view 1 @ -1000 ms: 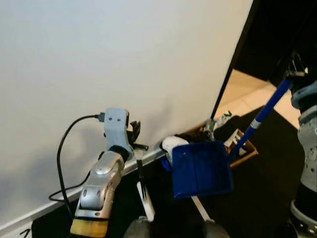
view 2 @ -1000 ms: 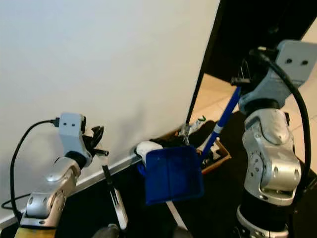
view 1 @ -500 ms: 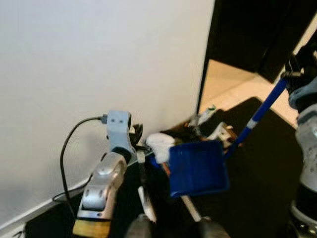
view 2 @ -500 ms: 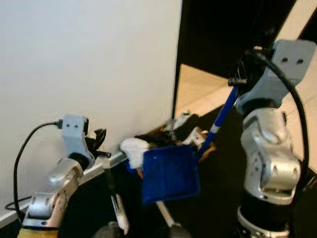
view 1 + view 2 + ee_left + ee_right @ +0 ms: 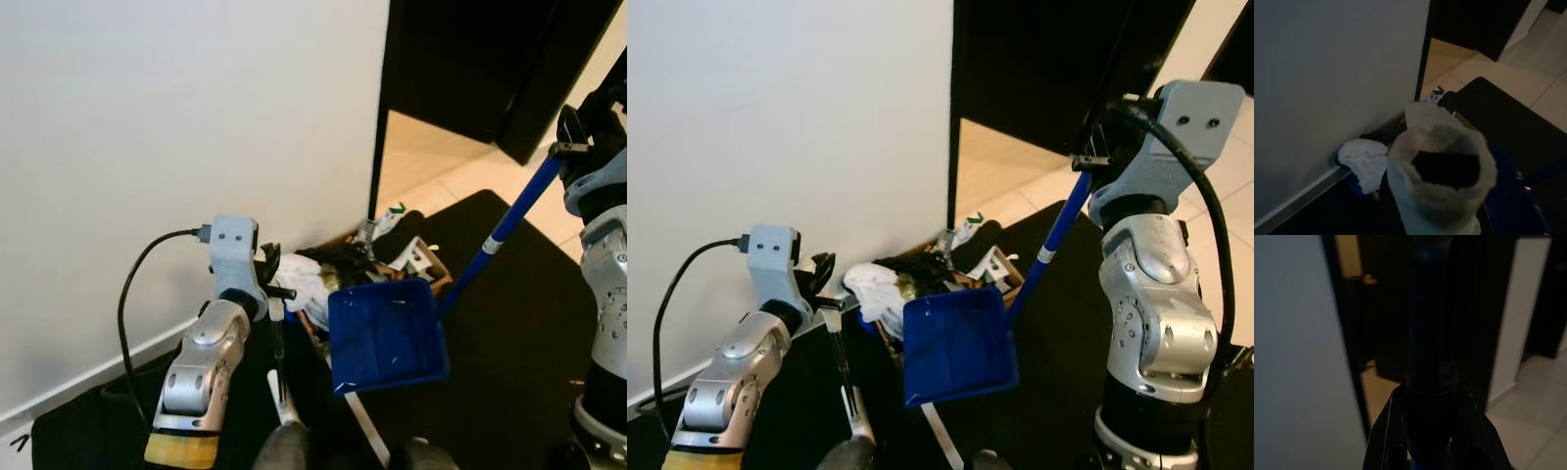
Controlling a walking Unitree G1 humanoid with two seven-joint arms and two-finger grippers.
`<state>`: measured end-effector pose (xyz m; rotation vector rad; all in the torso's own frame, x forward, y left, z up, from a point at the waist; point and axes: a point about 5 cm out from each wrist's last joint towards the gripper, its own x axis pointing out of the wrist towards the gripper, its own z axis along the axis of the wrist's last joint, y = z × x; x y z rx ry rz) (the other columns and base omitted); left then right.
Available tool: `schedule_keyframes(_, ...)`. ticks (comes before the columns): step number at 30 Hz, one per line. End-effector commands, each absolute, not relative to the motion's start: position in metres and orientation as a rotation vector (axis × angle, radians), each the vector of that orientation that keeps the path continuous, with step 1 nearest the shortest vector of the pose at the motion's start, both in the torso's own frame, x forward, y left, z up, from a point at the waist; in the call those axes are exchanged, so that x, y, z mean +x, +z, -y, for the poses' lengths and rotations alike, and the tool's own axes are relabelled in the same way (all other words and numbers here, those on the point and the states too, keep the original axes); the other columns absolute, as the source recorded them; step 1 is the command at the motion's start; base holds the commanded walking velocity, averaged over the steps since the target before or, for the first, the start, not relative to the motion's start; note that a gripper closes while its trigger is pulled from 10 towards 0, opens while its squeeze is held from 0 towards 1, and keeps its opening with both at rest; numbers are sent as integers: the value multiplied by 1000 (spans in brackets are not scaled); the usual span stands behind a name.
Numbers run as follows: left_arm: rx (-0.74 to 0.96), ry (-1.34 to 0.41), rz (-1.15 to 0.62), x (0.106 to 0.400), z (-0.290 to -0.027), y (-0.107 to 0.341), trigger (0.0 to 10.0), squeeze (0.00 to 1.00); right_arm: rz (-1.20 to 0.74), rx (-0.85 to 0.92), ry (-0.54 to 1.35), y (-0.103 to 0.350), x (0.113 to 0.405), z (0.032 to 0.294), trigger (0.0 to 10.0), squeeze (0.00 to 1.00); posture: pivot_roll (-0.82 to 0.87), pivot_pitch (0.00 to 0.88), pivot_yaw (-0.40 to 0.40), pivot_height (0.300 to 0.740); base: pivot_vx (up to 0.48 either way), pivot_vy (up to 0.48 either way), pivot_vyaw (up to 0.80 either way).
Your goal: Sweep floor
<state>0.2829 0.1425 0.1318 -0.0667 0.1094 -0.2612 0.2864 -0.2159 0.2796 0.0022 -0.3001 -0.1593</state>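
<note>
**Right eye view: robot holding a dustpan and a broom beside a litter pile**

The right gripper (image 5: 1095, 157) is pinching the long blue handle (image 5: 1050, 239) of a blue dustpan (image 5: 955, 339), whose pan is hanging over the black mat (image 5: 509, 323). The left gripper (image 5: 272, 287) is closing its 2 fingers on a thin broom handle (image 5: 841, 367). A litter pile (image 5: 921, 274) with a white cloth (image 5: 872, 290) is lying against the white wall (image 5: 774, 108), just behind the pan.

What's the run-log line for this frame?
task: sweep floor | right gripper: shut on dustpan handle | left gripper: holds broom handle | dustpan beside trash box
</note>
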Motion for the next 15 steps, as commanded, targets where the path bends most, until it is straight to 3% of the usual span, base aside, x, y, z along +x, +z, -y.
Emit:
schedule_keyframes(1,-54,-250,-118,283,-146,130,10000,0,337,4,-158,285,284,216,10000,0,78,106,30,740,0,-292,0)
schedule_keyframes(15,-47,-235,-138,283,-147,128,10000,0,332,5,-153,283,284,214,10000,0,78,109,31,740,0,-285,0)
